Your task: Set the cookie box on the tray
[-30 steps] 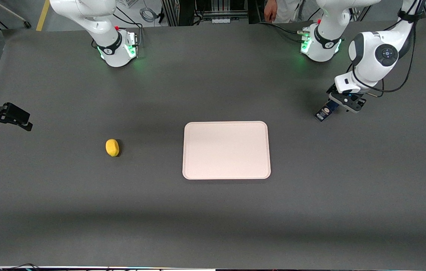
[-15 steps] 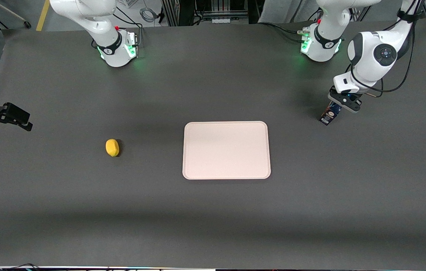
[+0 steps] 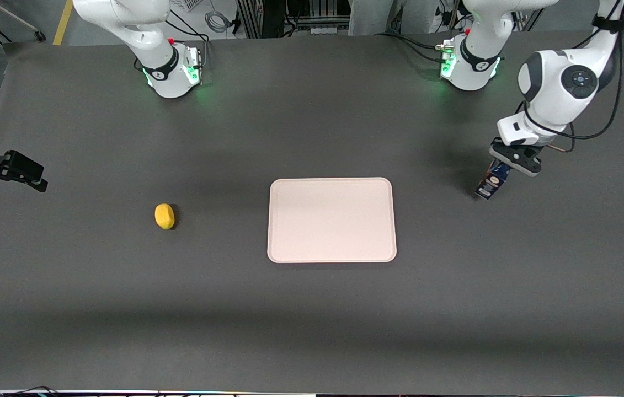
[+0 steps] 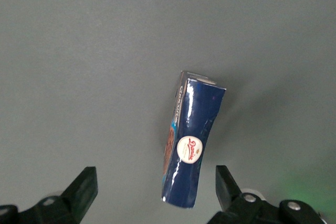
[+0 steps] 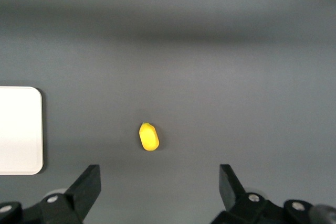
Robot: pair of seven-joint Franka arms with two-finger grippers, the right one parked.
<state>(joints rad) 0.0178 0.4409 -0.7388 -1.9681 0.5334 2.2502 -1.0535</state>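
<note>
The cookie box is a narrow navy carton with a white round mark. It stands tilted on the dark table, toward the working arm's end, well apart from the tray. My left gripper hangs directly above the box. In the left wrist view the gripper is open, its fingers spread wide. The cookie box sits between them, nearer one finger, with a gap on both sides. The pale pinkish tray lies flat mid-table with nothing on it.
A yellow lemon-like lump lies toward the parked arm's end, beside the tray; it also shows in the right wrist view with the tray's corner. Both arm bases stand farthest from the front camera.
The gripper and cookie box have moved nearer the front camera and slightly toward the working arm's end. The box is still slanted, much as before.
</note>
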